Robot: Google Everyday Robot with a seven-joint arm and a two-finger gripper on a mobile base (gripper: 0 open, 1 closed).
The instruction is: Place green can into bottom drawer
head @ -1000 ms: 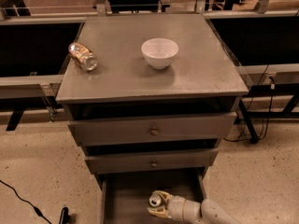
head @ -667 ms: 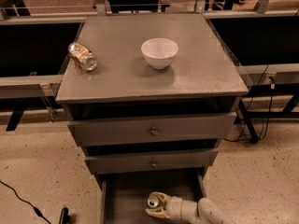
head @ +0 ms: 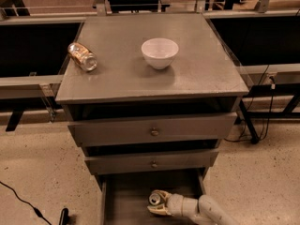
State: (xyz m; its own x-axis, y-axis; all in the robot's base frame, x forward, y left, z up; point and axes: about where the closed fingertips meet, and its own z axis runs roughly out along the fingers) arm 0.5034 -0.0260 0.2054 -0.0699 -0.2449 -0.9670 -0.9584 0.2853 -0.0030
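Observation:
The bottom drawer (head: 126,200) is pulled open at the foot of the grey cabinet, its grey floor showing. My gripper (head: 158,203) reaches in from the lower right on a white arm and is opening around the green can (head: 155,198). The can's silver top faces up, and the can sits low over the drawer floor, right of centre. The fingers (head: 159,210) wrap around its sides and hide most of its body.
An orange-tan can (head: 82,56) lies on its side at the left of the cabinet top (head: 197,78). A white bowl (head: 160,52) stands near the middle. Two upper drawers with brass knobs (head: 153,131) are partly out. A black cable (head: 23,201) runs on the floor at left.
The gripper with the can has moved slightly left and a little further into the bottom drawer. Nothing on the cabinet top has moved.

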